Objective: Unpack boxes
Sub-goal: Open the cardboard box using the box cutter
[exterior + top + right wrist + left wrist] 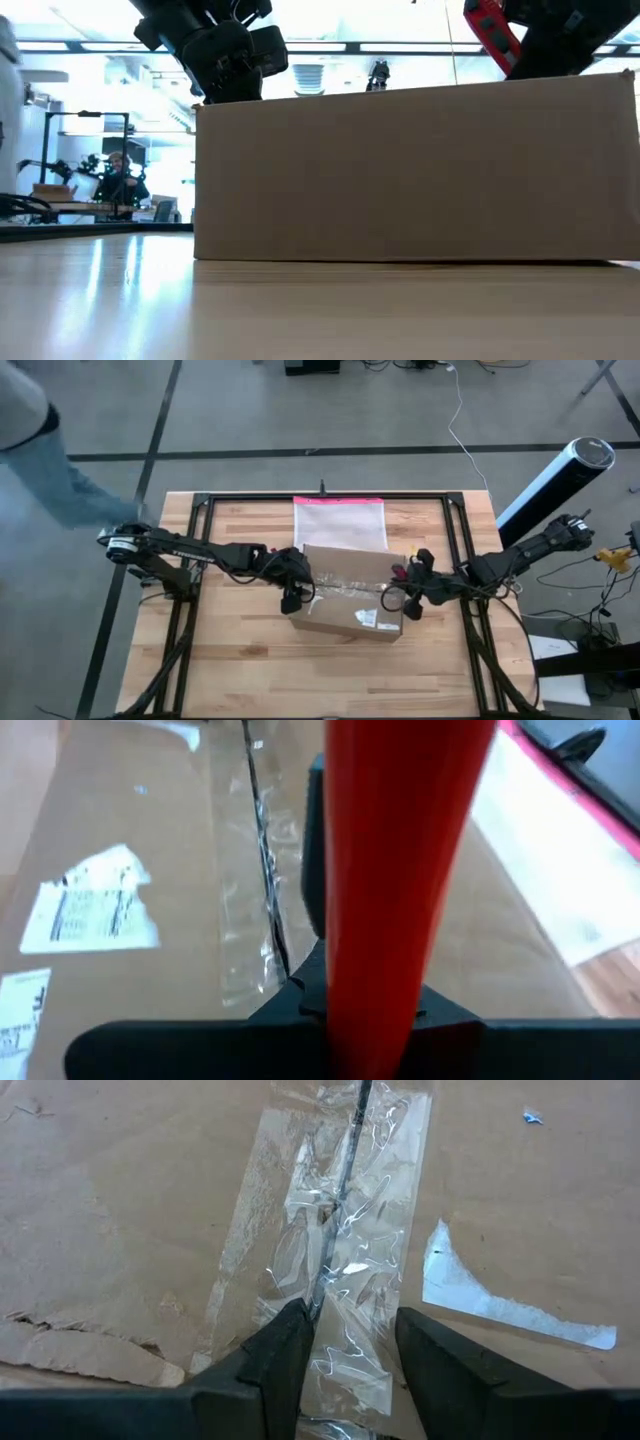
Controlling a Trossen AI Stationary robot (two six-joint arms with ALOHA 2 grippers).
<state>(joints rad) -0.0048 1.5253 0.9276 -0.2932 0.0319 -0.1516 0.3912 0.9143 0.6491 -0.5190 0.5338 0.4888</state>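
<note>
With the left gripper (350, 1342) part-open astride the taped seam (335, 1230) of the box (350, 592) (mid-tabletop), keep the red tool (400, 870) clamped in the right gripper (405, 603) on the seam line.

The high view looks straight down on the whole wooden table (230, 660) from well above. The low view sits at tabletop level, close against the cardboard box (415, 175), facing the room behind. Each wrist view hangs just over the box top; both share its taped seam (335, 1230).
</note>
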